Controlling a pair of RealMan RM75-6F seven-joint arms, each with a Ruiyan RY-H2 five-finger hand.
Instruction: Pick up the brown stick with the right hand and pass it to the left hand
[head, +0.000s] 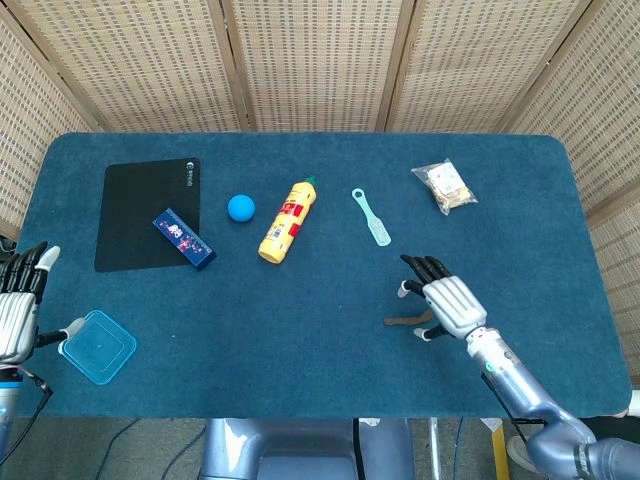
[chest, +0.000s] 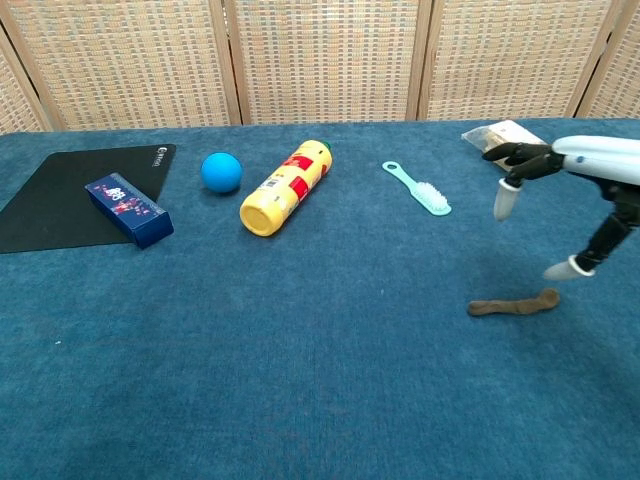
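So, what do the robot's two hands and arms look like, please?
Each hand has a silver-white ribbed back and black fingers with pale tips. The right hand sits on a smooth silver-grey arm with a small green light near the wrist. The left hand looks the same, with a thin dark cable below it.

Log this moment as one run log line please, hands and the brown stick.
phase: reach | right hand: open, above brown stick, no contact | left hand: open, at left table edge | stick: lying on table
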